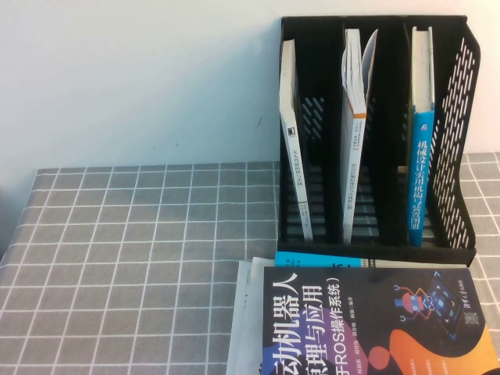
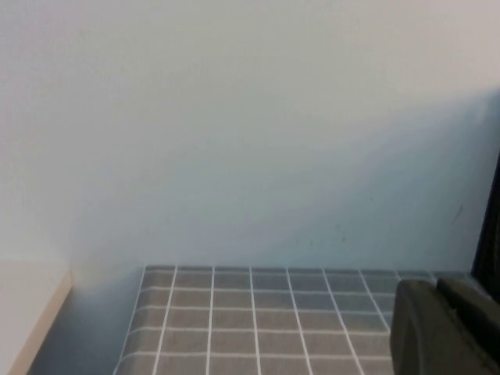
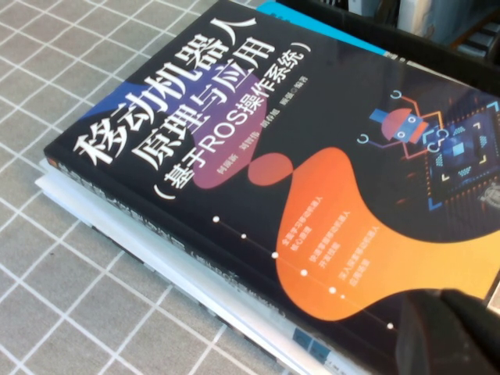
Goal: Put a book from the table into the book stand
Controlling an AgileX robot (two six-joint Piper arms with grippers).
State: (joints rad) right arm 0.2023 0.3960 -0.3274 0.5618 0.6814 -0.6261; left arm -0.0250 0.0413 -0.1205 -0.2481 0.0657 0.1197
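The book with the blue spine (image 1: 420,176) stands upright in the right slot of the black book stand (image 1: 461,117), at the back right of the grid-cloth table (image 1: 141,258). Neither gripper shows in the high view. In the left wrist view my left gripper (image 2: 439,287) hovers low over bare cloth, fingers together and empty, with the stand's dark edge (image 2: 492,226) beside it. In the right wrist view my right gripper (image 3: 457,303) is just above the black-covered book (image 3: 273,156), fingers together, holding nothing.
The black-covered book (image 1: 367,320) tops a stack at the front right, over a cyan book (image 1: 312,260) and white sheets. Thin white-spined books stand in the stand's left slot (image 1: 293,148) and middle slot (image 1: 355,109). A pale wall rises behind the table.
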